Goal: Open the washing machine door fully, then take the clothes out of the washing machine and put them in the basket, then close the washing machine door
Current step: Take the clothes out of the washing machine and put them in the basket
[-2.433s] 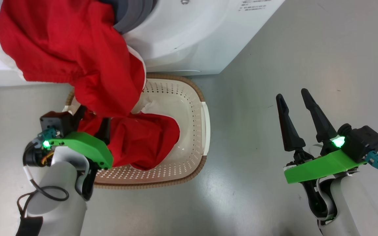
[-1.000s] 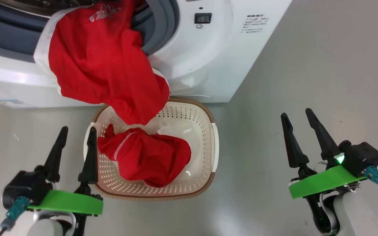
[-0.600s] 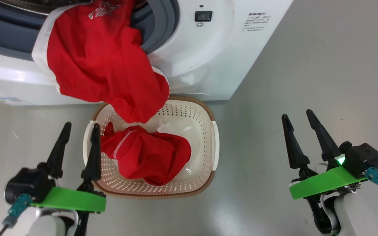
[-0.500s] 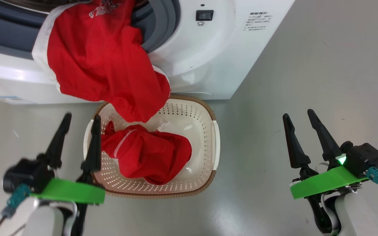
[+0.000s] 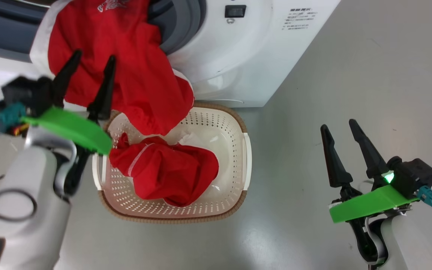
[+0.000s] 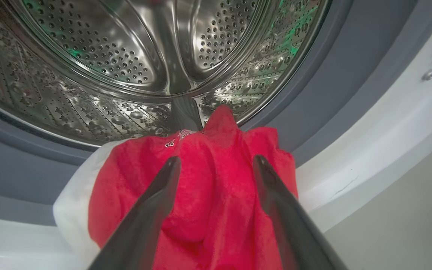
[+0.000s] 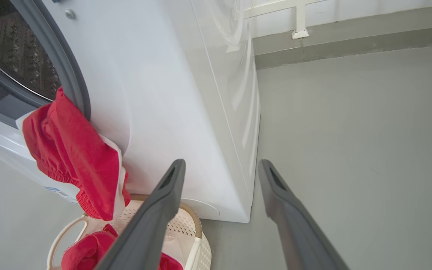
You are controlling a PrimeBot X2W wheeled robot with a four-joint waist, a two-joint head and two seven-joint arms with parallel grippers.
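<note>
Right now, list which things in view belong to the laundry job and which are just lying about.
Job: washing machine, drum, hanging red garment, basket, bundled red garment inside it, open left gripper.
Not part of it: grey floor, wall base.

The white machine (image 5: 238, 56) stands with its mouth uncovered, the steel drum (image 6: 126, 56) showing. A cream basket (image 5: 248, 157) sits on the floor (image 5: 332, 75) just before it. One red garment (image 5: 133, 75), white-edged, hangs from the mouth, its end dangling over the basket's back left corner. A second red garment (image 5: 171, 176) lies bunched inside the basket.
</note>
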